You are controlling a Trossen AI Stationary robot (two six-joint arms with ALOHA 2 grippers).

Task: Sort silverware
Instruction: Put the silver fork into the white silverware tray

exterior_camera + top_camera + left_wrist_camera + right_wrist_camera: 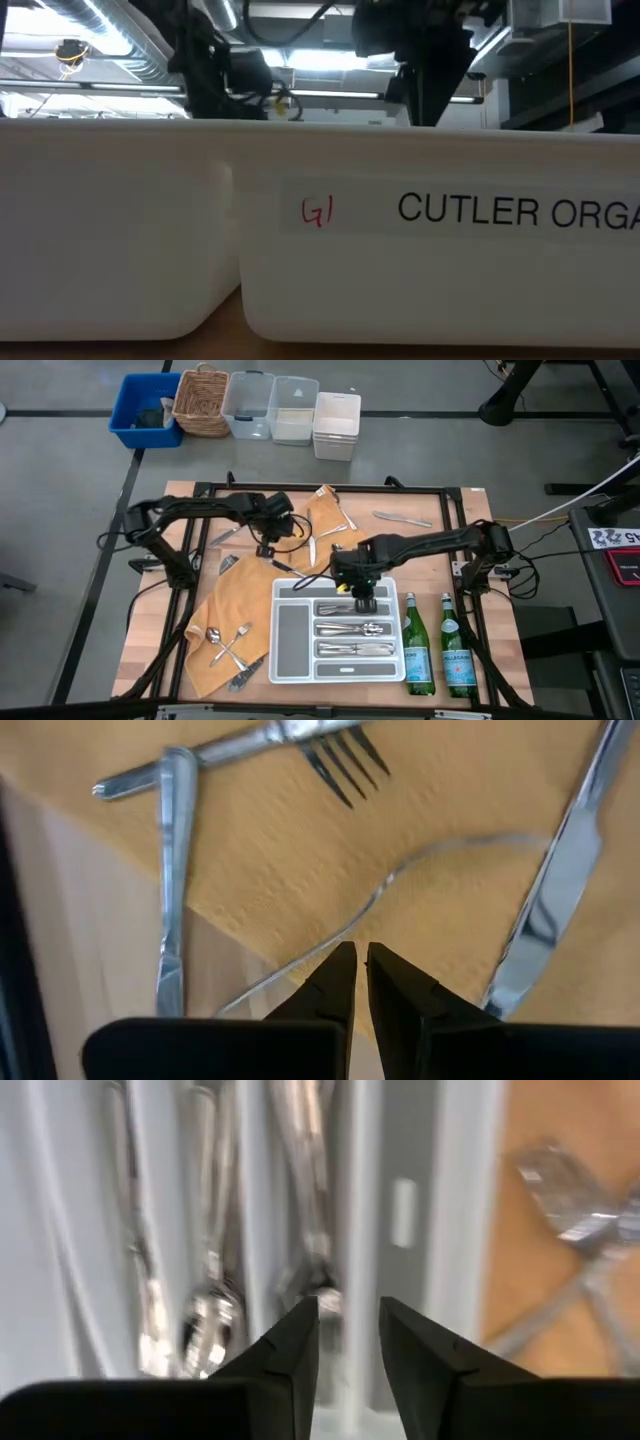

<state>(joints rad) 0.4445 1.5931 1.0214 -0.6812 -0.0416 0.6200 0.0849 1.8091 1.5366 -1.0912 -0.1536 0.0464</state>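
Silver forks, spoons and knives lie scattered on a tan cloth (240, 600), with a group at its near left end (226, 642). Others lie in the white divided tray (290, 650), in its right compartments (352, 629). My left gripper (270, 547) hangs over the cloth's far part, its fingers almost together (360, 955), just above a thin piece of silverware seen edge-on (400, 870), between a knife (550, 910) and a fork (330, 755). My right gripper (362, 600) is open and empty (348, 1320) over the tray's far right compartments. My left gripper points down at the thin piece's handle (300, 965), which runs across just past its tips. I cannot tell whether the tips touch it. The piece lies on the cloth.
Two green glass bottles (417, 645) (457, 652) stand right of the tray. A knife (402, 518) lies on the bare wood at the far right. Bins and a basket (200, 402) stand beyond the far edge. The tray's white wall (320, 260) fills the low view.
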